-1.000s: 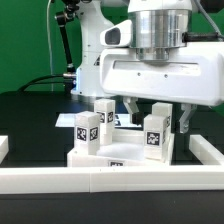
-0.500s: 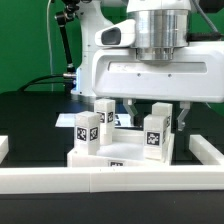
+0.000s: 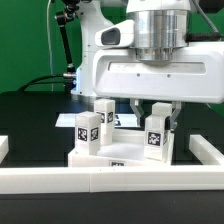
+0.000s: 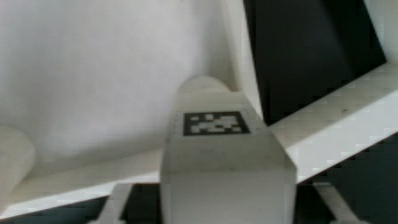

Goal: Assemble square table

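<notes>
The white square tabletop (image 3: 120,152) lies at the front of the black table, and its white surface (image 4: 89,90) fills much of the wrist view. Two tagged legs (image 3: 88,132) (image 3: 104,112) stand on its left part. A third leg (image 3: 156,138) stands at the front right. Behind that one stands another leg (image 3: 160,109), and my gripper (image 3: 156,116) comes down over the front one with a finger against each side. In the wrist view this leg (image 4: 217,150) runs up the middle with its tag facing the camera. It hides the tips of the fingers (image 4: 111,203).
Long white border rails (image 3: 110,180) run along the front, with ends at the exterior view's left (image 3: 3,148) and right (image 3: 205,150). A marker board (image 3: 66,120) lies behind the tabletop. A black stand and cable (image 3: 62,50) rise at the back left.
The two fingers have drawn inward from wide apart until they sit against the front right leg. The arm, the tabletop and the other legs have stayed put.
</notes>
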